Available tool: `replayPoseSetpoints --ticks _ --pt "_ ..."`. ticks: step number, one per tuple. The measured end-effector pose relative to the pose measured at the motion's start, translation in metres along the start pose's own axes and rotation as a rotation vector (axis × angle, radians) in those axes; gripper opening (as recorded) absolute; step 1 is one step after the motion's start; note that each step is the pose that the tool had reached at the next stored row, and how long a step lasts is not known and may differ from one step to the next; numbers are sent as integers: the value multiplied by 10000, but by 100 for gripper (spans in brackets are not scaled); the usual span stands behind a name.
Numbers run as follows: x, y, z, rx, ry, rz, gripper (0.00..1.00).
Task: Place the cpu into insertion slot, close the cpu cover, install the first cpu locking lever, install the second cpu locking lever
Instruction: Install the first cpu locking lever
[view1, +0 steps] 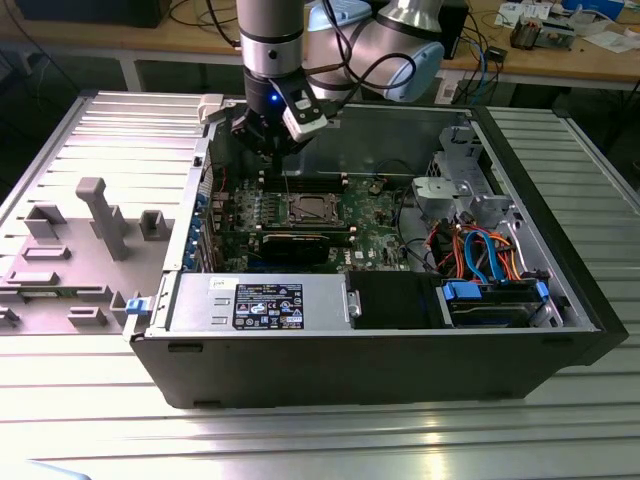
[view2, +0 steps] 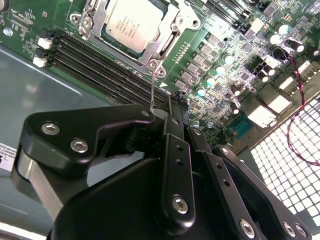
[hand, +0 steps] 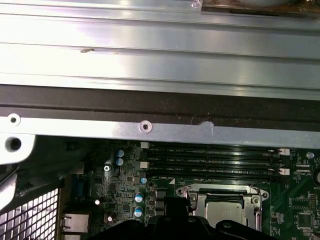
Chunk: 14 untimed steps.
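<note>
Ribbed metal table (view1: 100, 420) carries the open case (view1: 400, 350); fingers (view2: 175, 145) pressed together, empty, near the print-topped cpu (view2: 131, 22).

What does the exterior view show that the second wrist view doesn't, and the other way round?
Exterior view: the whole computer case, its labelled power supply, blue and orange cables. Second wrist view: a thin metal lever standing at a corner of the cpu cover, and a red-black twisted wire. Both: the end effector, the cpu inside that cover, and the memory slots.
</note>
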<state>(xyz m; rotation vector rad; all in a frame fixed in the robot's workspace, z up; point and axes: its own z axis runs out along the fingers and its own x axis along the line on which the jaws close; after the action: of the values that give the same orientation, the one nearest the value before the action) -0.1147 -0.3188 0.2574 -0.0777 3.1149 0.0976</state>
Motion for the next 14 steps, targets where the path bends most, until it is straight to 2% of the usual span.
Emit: replayPoseSetpoints --ticks 2,4,6,14 --pt "-32 -2 2 -15 1 -3 11" --pt "-137 -7 7 -16 6 -2 11" --pt "-183 -10 17 -17 7 -2 11" --pt "-193 -11 19 -14 9 -1 11"
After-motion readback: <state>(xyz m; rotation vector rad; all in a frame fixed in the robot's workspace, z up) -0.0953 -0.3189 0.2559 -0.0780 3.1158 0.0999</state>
